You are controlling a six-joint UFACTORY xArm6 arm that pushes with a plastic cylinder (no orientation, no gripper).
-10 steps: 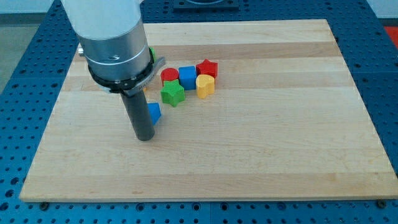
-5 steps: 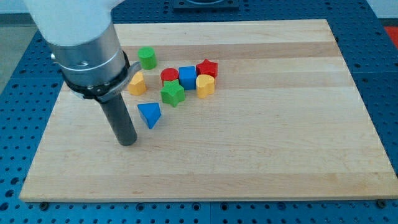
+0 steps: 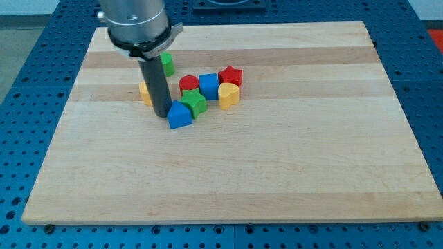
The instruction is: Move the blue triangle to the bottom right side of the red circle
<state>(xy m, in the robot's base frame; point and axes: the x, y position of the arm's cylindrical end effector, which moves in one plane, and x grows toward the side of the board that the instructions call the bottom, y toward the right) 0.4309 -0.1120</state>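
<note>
There are no jaws on this arm, so nothing opens, closes or grips; the work is done by my tip [image 3: 161, 113], the lower end of a dark rod standing upright on the desk [image 3: 291, 173]. It sits just to the left of the blue triangle [image 3: 179, 115], close enough that I judge them touching or nearly so, though the exact contact is hard to make out. The blue triangle lies immediately below and left of the green star [image 3: 194, 102], apparently pressed against it. Beyond the green star, farther from the view's bottom, sits the red circle [image 3: 187, 84], with a blue cube [image 3: 209, 84] beside it on the right, then a red star [image 3: 230, 75] and a yellow block [image 3: 228, 95] below that. A yellow block [image 3: 145, 90] shows partly behind the rod on the left, and a green block [image 3: 167, 64] lies farther back. The blue triangle looks small, rigid and light, likely to slide easily on the smooth wood but also to spin if pushed off-centre. Since it cannot be held, I would press on a flat face, in line with its middle. The spot lower right of the red circle is crowded by the green star, so a push may shove neighbours along.
</note>
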